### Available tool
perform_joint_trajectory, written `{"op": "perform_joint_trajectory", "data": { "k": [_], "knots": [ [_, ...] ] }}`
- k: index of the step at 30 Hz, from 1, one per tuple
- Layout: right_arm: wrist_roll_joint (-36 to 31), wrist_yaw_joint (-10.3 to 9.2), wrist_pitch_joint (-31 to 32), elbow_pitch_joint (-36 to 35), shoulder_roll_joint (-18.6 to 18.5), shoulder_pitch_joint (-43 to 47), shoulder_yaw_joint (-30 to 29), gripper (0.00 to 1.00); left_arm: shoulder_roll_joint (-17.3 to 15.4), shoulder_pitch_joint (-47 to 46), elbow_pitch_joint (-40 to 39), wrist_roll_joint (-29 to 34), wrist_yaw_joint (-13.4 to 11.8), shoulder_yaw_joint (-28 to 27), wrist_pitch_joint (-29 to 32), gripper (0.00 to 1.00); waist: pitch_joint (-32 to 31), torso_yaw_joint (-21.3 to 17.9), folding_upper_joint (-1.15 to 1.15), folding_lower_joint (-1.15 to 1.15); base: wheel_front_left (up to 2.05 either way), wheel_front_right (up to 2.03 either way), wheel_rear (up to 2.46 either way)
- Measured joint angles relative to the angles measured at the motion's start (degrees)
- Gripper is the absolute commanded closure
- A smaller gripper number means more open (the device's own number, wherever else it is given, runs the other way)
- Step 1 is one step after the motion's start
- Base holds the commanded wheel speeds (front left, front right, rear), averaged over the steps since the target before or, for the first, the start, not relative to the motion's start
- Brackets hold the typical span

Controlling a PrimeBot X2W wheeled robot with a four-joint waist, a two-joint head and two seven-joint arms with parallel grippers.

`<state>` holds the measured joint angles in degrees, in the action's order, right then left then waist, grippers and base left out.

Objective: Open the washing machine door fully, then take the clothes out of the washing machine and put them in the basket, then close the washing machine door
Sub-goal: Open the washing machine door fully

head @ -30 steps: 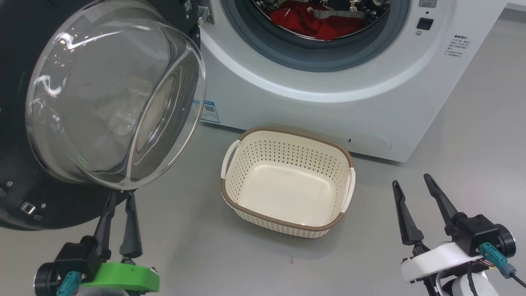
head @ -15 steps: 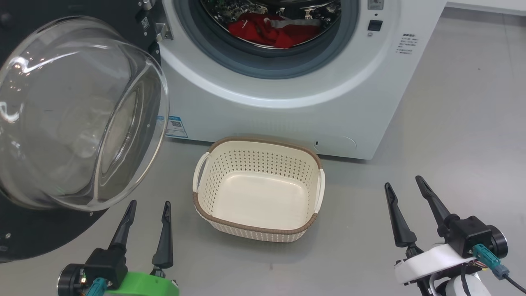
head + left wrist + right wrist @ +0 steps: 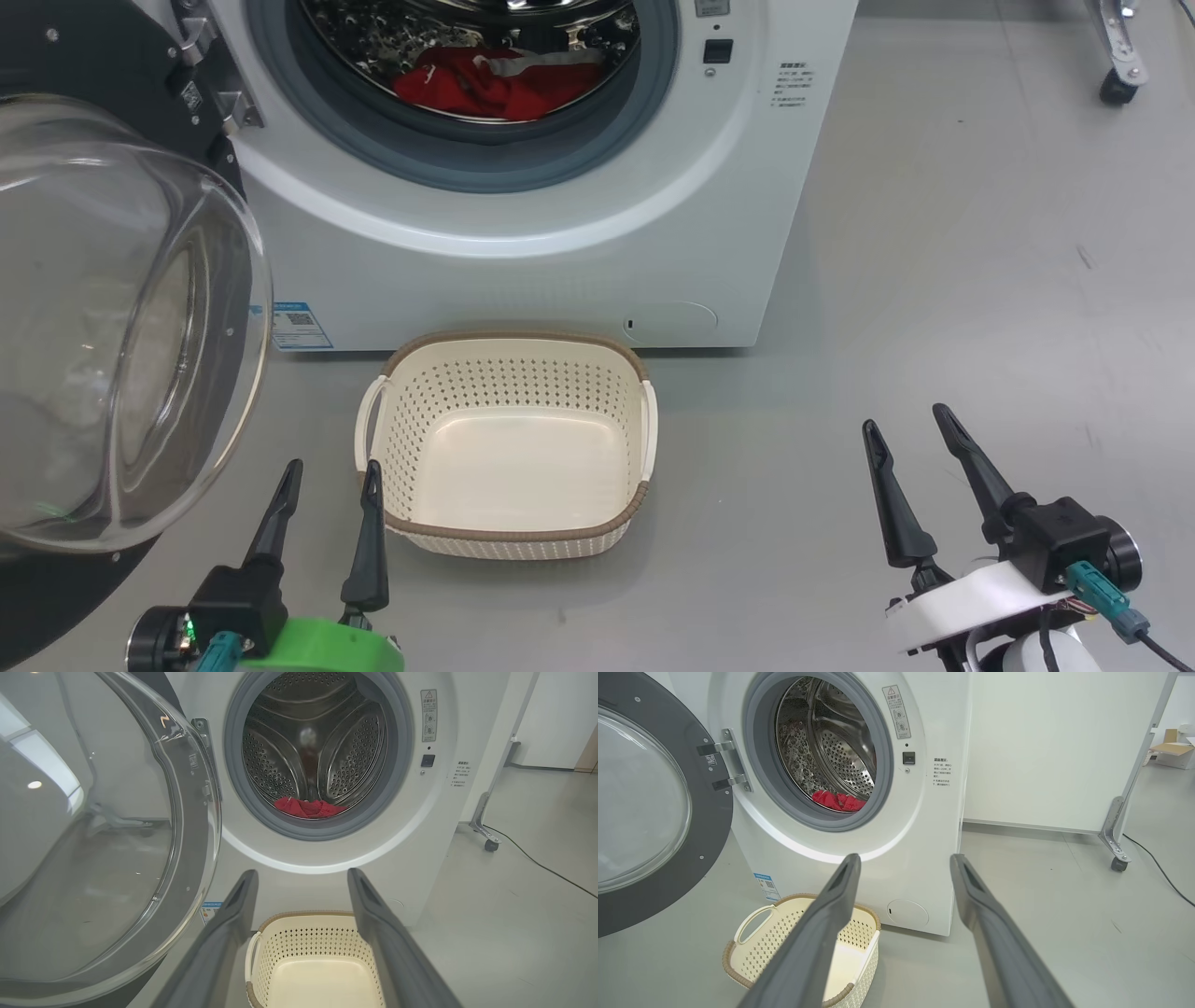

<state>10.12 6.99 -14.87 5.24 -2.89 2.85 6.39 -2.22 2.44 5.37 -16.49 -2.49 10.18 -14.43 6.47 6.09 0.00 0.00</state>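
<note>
Grey floor (image 3: 934, 280) spreads across the room, and the washing machine (image 3: 523, 271) stands on it with its round opening facing the robot. Inside the steel drum, low and toward the front, lies the clothes (image 3: 485, 84), a red bundle with a pale strip across it. The washing machine door (image 3: 93, 327) is swung wide out on its hinges to the left, its clear glass bowl bulging toward the camera. Just in front of the machine's base sits the basket (image 3: 509, 539), upright with nothing inside it, one white handle on each side. The left gripper (image 3: 334, 465) hangs low beside the basket's near left corner, jaws spread and holding nothing, apart from the door. The right gripper (image 3: 905, 417) hovers over bare floor well to the right of the basket, fingers likewise parted and empty. A small blue label sticker (image 3: 301, 325) shows on the machine's lower left front.
</note>
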Motion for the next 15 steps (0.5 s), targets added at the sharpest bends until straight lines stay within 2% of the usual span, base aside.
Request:
{"op": "perform_joint_trajectory", "data": {
  "k": [9,15],
  "knots": [
    [0.0,0.00,0.0,-0.9,0.2,0.4,0.8,0.00,0.0,0.0,0.6,0.0,-0.8,0.0,0.3,0.00,0.0,-4.2,0.00,0.00,0.00,0.00,0.00],
    [0.0,-0.04,0.0,-1.5,0.3,1.4,0.2,0.00,-0.1,0.0,1.2,0.0,-0.8,0.9,1.3,0.00,-0.1,-5.3,0.00,0.00,0.00,0.00,0.00]
  ]
}}
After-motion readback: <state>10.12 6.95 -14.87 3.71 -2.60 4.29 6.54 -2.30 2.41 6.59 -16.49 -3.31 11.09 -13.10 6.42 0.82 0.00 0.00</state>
